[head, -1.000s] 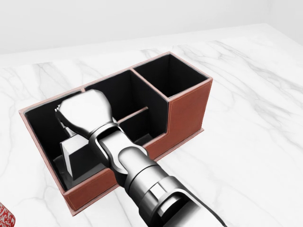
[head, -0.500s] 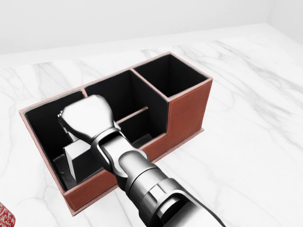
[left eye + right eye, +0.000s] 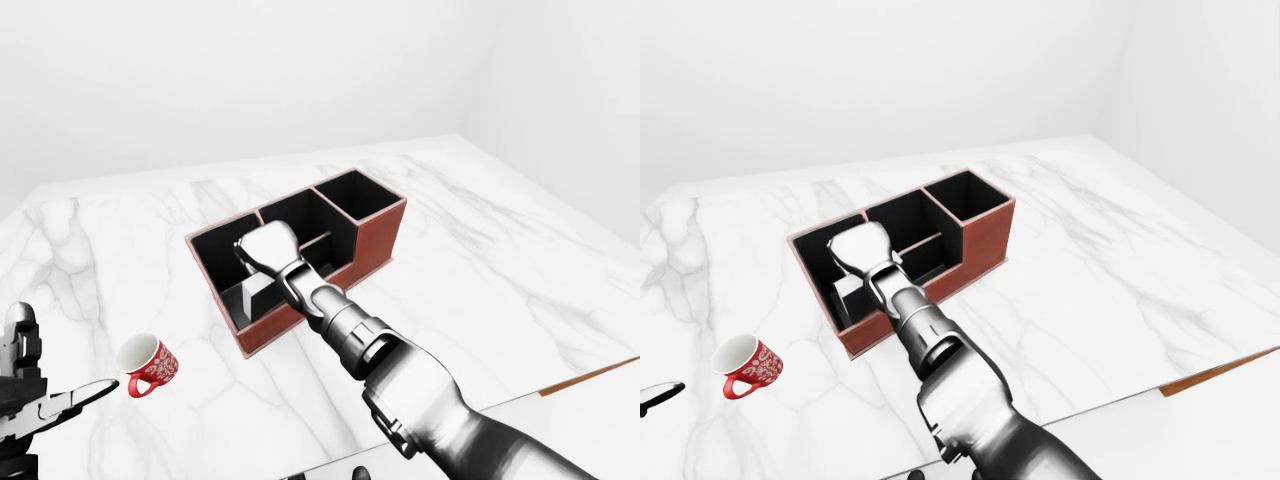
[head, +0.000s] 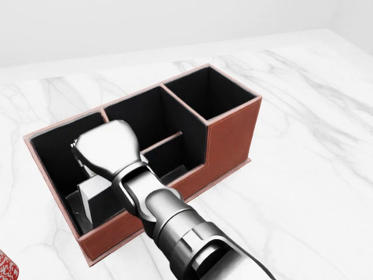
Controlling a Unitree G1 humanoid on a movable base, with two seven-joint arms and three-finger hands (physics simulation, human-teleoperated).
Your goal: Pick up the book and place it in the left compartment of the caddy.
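A brown caddy [image 4: 233, 137] with black-lined compartments stands at an angle on the white marble desk [image 4: 315, 175], near the middle of the head view. The right robot hand [image 4: 108, 149] reaches in from the bottom of that view and hangs over the caddy's left compartment, its metal back turned to the camera. Its fingers are hidden beneath it, so I cannot tell whether they are wide or closed. Just below the hand, inside the left compartment, a pale grey book [image 4: 88, 192] stands on edge, close to the caddy's low wall. Whether the hand touches the book cannot be told.

In the left-eye view a red patterned mug [image 3: 148, 364] sits on the desk at lower left, well apart from the caddy. The left robot hand [image 3: 45, 405] shows at the lower left edge, fingers spread wide and holding nothing.
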